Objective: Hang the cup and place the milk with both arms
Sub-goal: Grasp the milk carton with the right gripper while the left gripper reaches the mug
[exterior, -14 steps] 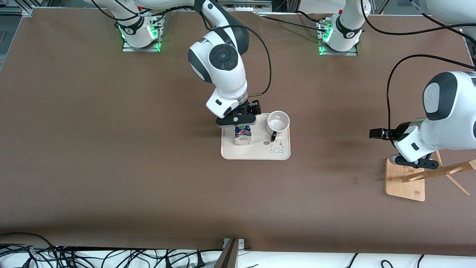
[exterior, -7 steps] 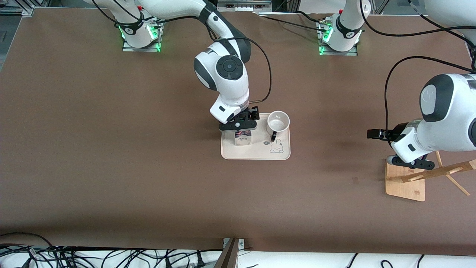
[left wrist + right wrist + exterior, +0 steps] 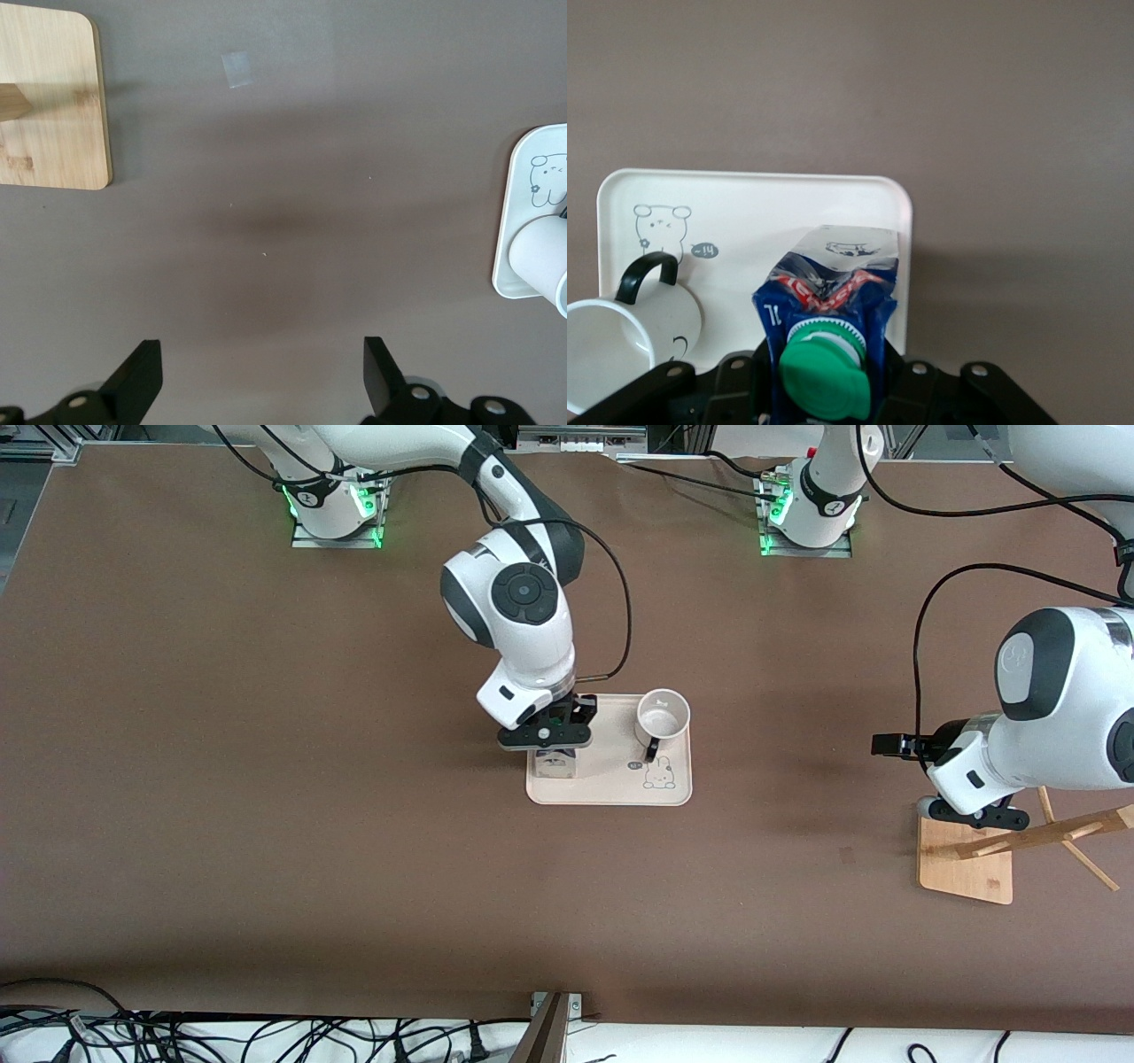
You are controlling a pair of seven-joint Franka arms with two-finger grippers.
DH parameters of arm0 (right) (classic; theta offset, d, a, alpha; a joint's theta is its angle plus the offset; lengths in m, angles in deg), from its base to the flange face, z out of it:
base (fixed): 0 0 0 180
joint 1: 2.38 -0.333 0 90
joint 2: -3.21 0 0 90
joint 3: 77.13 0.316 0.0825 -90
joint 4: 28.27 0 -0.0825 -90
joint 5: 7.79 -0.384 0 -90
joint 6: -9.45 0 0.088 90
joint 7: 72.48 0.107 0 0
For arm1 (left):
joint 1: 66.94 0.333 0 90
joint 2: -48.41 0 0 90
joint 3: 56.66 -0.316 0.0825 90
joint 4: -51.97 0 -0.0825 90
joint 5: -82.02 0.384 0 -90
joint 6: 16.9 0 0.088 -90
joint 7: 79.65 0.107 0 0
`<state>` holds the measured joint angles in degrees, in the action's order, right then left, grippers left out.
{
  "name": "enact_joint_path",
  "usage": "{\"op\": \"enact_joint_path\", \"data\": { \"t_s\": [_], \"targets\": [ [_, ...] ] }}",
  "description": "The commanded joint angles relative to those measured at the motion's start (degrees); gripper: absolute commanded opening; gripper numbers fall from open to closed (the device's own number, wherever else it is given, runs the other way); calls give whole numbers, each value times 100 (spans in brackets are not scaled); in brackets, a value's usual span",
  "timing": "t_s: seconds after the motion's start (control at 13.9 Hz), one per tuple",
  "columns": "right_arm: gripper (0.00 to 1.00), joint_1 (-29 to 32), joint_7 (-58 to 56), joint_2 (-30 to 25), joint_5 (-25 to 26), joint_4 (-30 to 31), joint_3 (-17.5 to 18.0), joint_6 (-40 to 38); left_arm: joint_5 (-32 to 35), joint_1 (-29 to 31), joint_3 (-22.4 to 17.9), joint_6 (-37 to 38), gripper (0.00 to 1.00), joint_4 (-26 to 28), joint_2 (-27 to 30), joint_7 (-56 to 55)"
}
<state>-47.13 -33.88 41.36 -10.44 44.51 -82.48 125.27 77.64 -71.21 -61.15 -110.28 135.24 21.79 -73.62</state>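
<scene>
The milk (image 3: 555, 763), a blue and white carton with a green cap (image 3: 824, 376), stands at the end of the cream tray (image 3: 611, 790) toward the right arm. My right gripper (image 3: 546, 740) is shut on its top from above. The fingers show on both sides of the carton. The cup (image 3: 663, 716), white with a black handle toward the front camera, stands upright on the tray's other end, apart from the gripper. It also shows as a white cup (image 3: 642, 336) in the right wrist view. My left gripper (image 3: 257, 381) hangs open and holds nothing, over bare table beside the wooden rack's base (image 3: 53, 97).
The wooden rack (image 3: 1045, 837) with slanting pegs stands on its base (image 3: 970, 872) at the left arm's end of the table. The left arm's bulky wrist (image 3: 1054, 700) hangs above it. Cables lie along the table's front edge (image 3: 266, 1036).
The right gripper came down over the milk and shut on it. Gripper and carton then shifted toward the right arm's end of the tray. The left arm drifted slightly.
</scene>
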Motion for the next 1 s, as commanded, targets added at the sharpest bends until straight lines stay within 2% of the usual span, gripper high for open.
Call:
{"op": "enact_joint_path", "data": {
  "t_s": [0.0,0.14,0.29,0.43,0.57,0.72,0.93],
  "targets": [
    [38,474,-553,-342,10,-255,51,-795,-81,57,9,162,100,-83,-72,-84],
    [38,1018,-1386,-649,-261,-178,60,-1104,-89,-12,62,276,100,-92,-28,-93],
    [39,1537,-2282,-931,-323,234,-71,-1245,-212,-118,376,522,100,-162,-19,-93],
    [39,2029,-3058,-1308,-324,1014,-89,-1159,-274,-127,868,532,100,-162,16,-346],
    [40,2451,-3707,-1730,-333,1989,-150,-729,-257,-188,1212,479,100,-171,-2,-829],
    [41,2777,-4149,-1977,-341,2711,-159,-290,-265,-530,1249,331,100,-171,-63,-1007],
    [44,3007,-4291,-2031,-350,3223,-159,89,-265,-1145,1240,-187,100,-162,-300,-1357]
  ]
}}
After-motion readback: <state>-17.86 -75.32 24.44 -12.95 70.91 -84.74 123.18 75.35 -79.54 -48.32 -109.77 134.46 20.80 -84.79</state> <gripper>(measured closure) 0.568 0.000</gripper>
